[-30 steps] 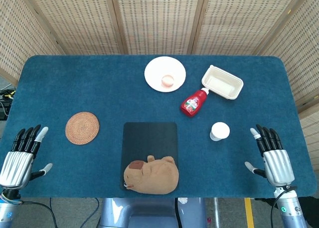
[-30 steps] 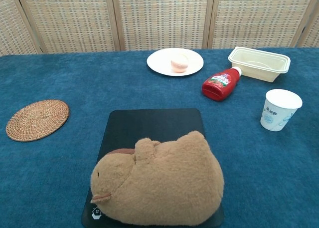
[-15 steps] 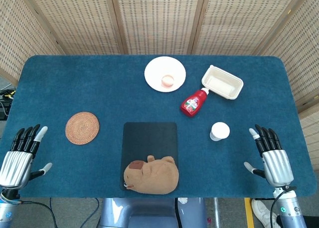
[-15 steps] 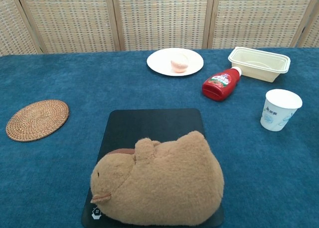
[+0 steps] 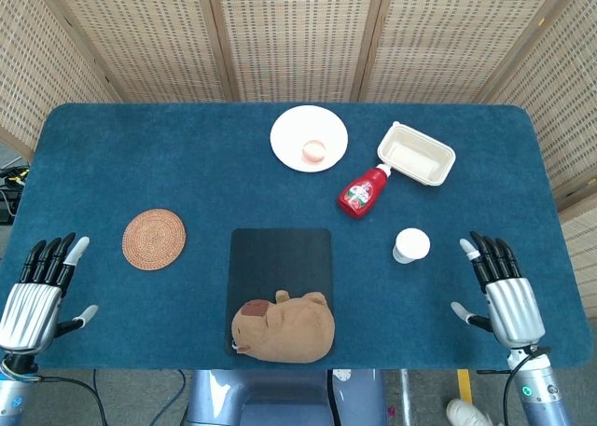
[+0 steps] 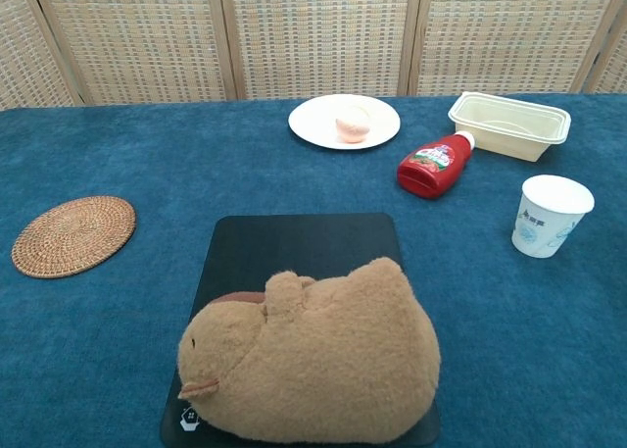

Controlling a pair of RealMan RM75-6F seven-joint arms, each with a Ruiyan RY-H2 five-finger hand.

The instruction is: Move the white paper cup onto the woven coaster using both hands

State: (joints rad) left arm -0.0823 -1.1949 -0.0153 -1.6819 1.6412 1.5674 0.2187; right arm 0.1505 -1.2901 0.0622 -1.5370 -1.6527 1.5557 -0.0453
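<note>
One plush (image 5: 283,326) on black mat (image 5: 280,258) btwn cup (image 5: 410,245), coaster (image 5: 154,239).

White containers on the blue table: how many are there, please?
3: a round white plate at the far middle, a rectangular cream-white plastic tray far right, and a white paper cup nearer, on the right. None appears hidden.

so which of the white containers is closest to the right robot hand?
The white paper cup, standing upright just left of the right robot hand. The plate and the rectangular tray sit further back, beyond the ketchup bottle.
</note>
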